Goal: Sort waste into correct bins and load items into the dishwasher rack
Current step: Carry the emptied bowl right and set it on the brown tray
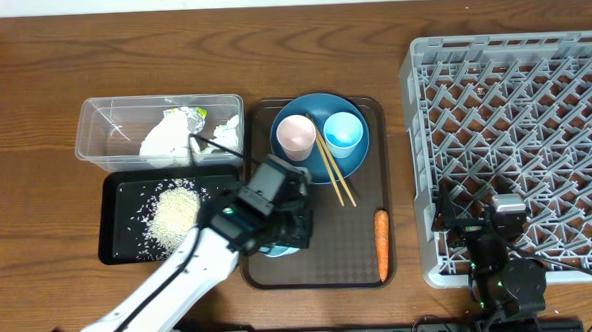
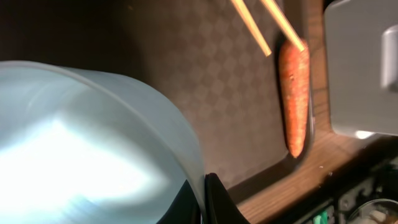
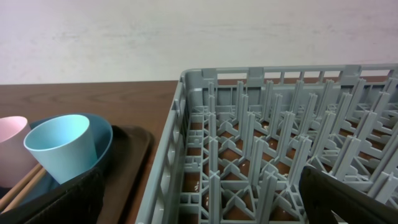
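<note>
Tub [image 1: 100,145] is placed back left, napkins [image 1: 170,134] in it; shallow tray [image 1: 119,234] is set just before it, rice [image 1: 175,211] on it. Serving tray [image 1: 330,250] is found between these and rack [image 1: 514,106]. On it: dish [image 1: 319,110] at back, left cup [image 1: 296,136] and right cup [image 1: 343,132] in it, chopsticks [image 1: 333,174] laid across its front rim, bowl [image 2: 93,143] front left, carrot [image 1: 382,244] along right edge.

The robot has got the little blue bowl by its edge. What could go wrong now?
1. The left gripper pinches the bowl only at its thin rim, so it might tip or slip out.
2. The carrot and the chopsticks lie between the bowl and the dishwasher rack; a low carry could knock them.
3. The right gripper hangs open over the rack's near corner, so the arms might bump there.
</note>
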You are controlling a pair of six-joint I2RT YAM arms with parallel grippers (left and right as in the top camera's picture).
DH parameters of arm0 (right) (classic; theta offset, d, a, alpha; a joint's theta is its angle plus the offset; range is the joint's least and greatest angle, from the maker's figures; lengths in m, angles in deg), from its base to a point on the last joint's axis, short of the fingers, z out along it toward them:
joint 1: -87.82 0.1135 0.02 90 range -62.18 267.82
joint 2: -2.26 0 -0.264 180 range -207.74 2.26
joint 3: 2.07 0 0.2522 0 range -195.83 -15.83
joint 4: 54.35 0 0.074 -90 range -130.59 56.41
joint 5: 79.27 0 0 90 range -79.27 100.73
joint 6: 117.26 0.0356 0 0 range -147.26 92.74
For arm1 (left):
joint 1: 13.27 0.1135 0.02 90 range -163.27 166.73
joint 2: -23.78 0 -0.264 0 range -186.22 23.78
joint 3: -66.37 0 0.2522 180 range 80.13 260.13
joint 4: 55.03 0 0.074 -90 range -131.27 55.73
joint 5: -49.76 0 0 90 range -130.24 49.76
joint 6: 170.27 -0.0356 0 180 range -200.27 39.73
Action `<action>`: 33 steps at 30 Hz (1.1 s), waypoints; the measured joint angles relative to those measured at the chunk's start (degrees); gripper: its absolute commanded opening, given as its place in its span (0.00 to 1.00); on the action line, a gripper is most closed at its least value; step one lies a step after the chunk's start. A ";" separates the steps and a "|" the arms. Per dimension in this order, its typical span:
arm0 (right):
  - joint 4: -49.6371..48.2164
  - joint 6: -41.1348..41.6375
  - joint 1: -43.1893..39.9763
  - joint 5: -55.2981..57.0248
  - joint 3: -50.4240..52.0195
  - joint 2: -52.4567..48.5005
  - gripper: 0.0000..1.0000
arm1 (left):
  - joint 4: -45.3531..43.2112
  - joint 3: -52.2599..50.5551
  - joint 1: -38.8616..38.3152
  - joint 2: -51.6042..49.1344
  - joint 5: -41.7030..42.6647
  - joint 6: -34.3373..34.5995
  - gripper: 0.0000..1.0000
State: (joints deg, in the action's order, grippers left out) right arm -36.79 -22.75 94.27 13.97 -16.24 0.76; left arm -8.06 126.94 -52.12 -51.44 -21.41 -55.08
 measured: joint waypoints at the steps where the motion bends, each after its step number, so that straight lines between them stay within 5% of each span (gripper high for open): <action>1: 0.00 0.00 0.00 0.00 0.00 0.00 0.99 | -0.61 0.00 -0.90 -1.01 -0.55 0.42 0.06; 8: 0.00 0.00 0.00 0.00 0.00 0.00 0.99 | -3.02 0.00 -3.67 -5.68 -2.97 2.27 0.08; 18: 0.00 0.00 0.00 0.00 0.00 0.00 0.99 | -3.10 0.00 -3.69 -6.43 -4.20 3.43 0.30; 26: 0.00 0.00 0.00 0.00 0.00 0.00 0.99 | -3.08 0.07 -3.69 -3.58 -4.24 3.48 0.37; 33: -0.02 0.00 0.00 0.00 0.00 0.00 0.99 | -0.42 0.79 -3.69 5.09 -5.14 3.48 0.64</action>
State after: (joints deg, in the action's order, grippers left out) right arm -36.82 -22.75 94.27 13.97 -16.24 0.76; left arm -8.48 127.73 -55.81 -46.35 -26.54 -51.60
